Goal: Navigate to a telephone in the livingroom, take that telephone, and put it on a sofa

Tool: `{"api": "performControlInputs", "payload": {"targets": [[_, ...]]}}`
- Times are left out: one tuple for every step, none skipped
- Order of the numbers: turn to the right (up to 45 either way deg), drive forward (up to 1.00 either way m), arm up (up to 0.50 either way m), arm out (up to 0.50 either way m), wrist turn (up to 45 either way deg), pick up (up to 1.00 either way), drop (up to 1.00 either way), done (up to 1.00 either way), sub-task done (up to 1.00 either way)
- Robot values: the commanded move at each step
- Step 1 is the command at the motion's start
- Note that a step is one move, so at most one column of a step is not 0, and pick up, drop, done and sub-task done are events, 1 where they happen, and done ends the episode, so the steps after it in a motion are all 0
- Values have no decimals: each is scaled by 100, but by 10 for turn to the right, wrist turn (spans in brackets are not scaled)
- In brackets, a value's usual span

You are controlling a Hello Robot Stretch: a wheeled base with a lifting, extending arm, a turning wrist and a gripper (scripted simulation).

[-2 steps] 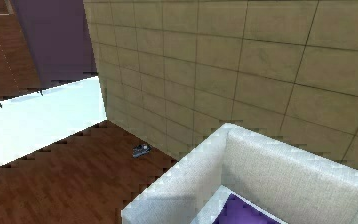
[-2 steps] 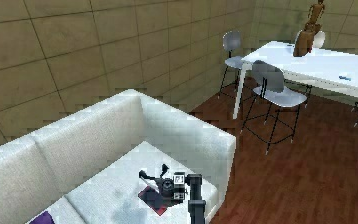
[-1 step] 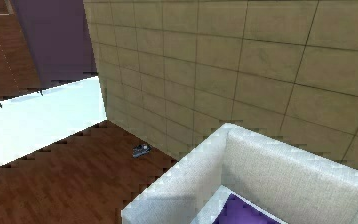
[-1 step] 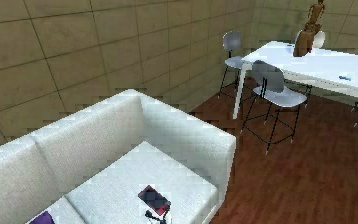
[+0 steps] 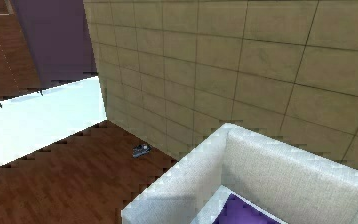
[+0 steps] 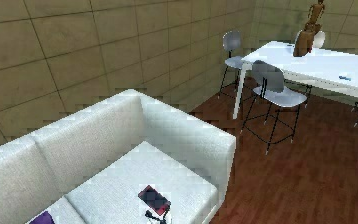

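Looks like the drop-off end of the job to me

A flat dark slab with a red edge (image 6: 154, 201), which I take for the telephone, lies on the seat of the white sofa (image 6: 87, 130), toward the armrest end and near the front edge. I can't tell anything about the hand, neither how wide it is nor what it's got. A small dark thing (image 5: 140, 151) also sits on the wood floor (image 5: 77, 180) by the tiled wall (image 5: 237, 60) (too small to name). My guess is that if the slab is the phone, the next move is just to back off without nudging it.
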Motion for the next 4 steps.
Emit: {"api": "performControlInputs", "payload": {"targets": [[0,0,10,0,0,0,0,0,0],[0,0,50,0,0,0,0,0,0],[0,0,8,0,0,0,0,0,0],[0,0,0,0,-450,0,0,0,0]]}}
